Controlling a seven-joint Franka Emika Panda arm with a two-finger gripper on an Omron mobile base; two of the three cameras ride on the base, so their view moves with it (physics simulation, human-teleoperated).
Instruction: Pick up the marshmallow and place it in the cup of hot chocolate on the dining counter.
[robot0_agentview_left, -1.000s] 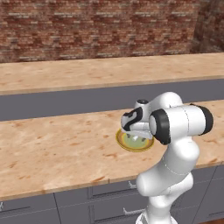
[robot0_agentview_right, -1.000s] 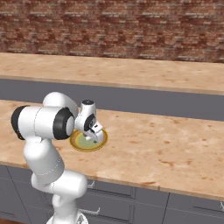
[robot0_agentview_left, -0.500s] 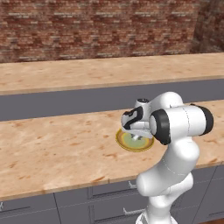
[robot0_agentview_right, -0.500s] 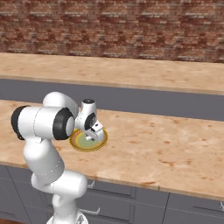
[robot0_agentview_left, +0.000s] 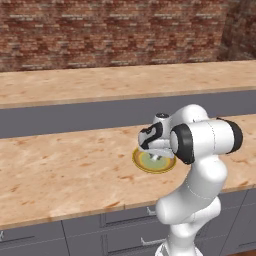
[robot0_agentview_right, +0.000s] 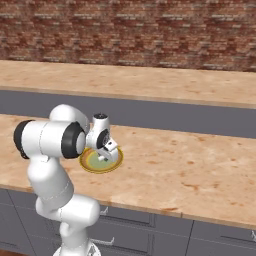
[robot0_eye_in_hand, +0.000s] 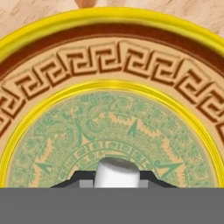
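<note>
Between the two dark finger tips at the bottom of the hand view sits the marshmallow (robot0_eye_in_hand: 117, 172), a small white cylinder, with a tip pressed against each of its sides; the gripper (robot0_eye_in_hand: 117, 178) is pinching it. Under it lies the plate (robot0_eye_in_hand: 52, 65), whose green patterned middle is ringed by a tan band of key pattern, a dark brown band and a bright yellow rim. Tan wood grain of the bench shows past the plate's rim at the top corners of that view.

From the base views, the gripper (robot0_agentview_left: 156, 156) points down over the middle of the plate (robot0_agentview_left: 141, 162), which rests on the near bench (robot0_agentview_left: 65, 170), set about midway between its front edge and its back edge. Grey drawers run beneath that front edge. Behind it stands the dining counter (robot0_agentview_left: 100, 82), with a grey front panel and a brick wall beyond.
</note>
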